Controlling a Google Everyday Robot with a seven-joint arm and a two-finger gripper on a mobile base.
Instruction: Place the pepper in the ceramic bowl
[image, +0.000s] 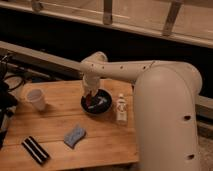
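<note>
Hovering right over the ceramic bowl (104, 106) by the counter's (102, 146) far edge, approx midway along, the gripper (90, 95) has the red pepper (89, 102) down at the bowl, so prob nearly done, though can't tell if it's gripping or let go; only release & retreat left.

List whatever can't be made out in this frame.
Camera view:
Pepper: only a reddish smear under the gripper, which hangs over the ceramic bowl; touching it or not, unclear.
Bowl's inside: partly hidden by the gripper.
Wooden table: right end hidden behind the robot arm.
White bottle: label too small to read.
Dark equipment: cut off by the left edge.
</note>
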